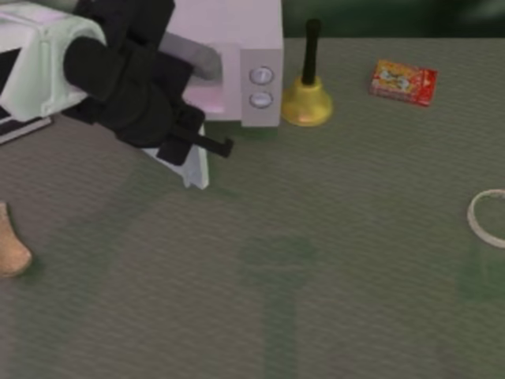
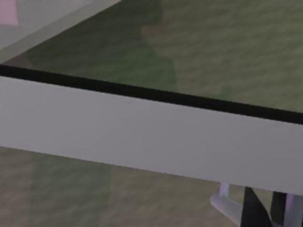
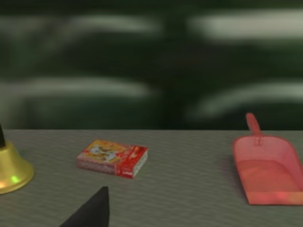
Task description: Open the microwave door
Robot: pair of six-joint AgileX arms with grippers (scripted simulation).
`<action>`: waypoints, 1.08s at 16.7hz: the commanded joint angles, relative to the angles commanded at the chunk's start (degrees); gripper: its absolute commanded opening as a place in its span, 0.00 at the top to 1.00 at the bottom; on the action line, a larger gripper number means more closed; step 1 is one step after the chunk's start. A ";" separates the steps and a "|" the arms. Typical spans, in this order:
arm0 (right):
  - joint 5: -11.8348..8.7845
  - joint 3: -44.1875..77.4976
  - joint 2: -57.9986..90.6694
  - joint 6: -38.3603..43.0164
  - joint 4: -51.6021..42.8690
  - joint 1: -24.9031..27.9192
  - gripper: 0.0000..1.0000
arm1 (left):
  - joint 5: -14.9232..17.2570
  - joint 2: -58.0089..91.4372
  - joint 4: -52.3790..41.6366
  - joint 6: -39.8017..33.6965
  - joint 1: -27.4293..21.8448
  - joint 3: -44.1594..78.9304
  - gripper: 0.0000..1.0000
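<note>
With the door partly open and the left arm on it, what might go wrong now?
1. The left gripper holds near the swung-out white microwave door; its grip on the thin handle may slip, though the hold is hard to see.
2. A wider swing could drag the white boxy microwave toward the golden bell with the black handle beside it.

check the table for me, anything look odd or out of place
Nothing spilled or damaged. The microwave door stands swung out from the microwave, with the left gripper at its edge, which fits the task. The bell stands upright and the red box lies flat.
</note>
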 joint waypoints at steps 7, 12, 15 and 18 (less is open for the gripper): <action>0.00 0.00 0.00 0.00 0.00 0.00 0.00 | 0.00 0.00 0.00 0.00 0.00 0.00 1.00; 0.00 0.00 0.00 0.00 0.00 0.00 0.00 | 0.85 -0.30 0.07 0.74 0.11 -0.39 1.00; 0.00 0.00 0.00 0.00 0.00 0.00 0.00 | 2.94 -1.54 -0.51 4.90 1.75 -2.30 1.00; 0.00 0.00 0.00 0.00 0.00 0.00 0.00 | 5.01 -3.16 -0.66 8.77 3.33 -3.74 1.00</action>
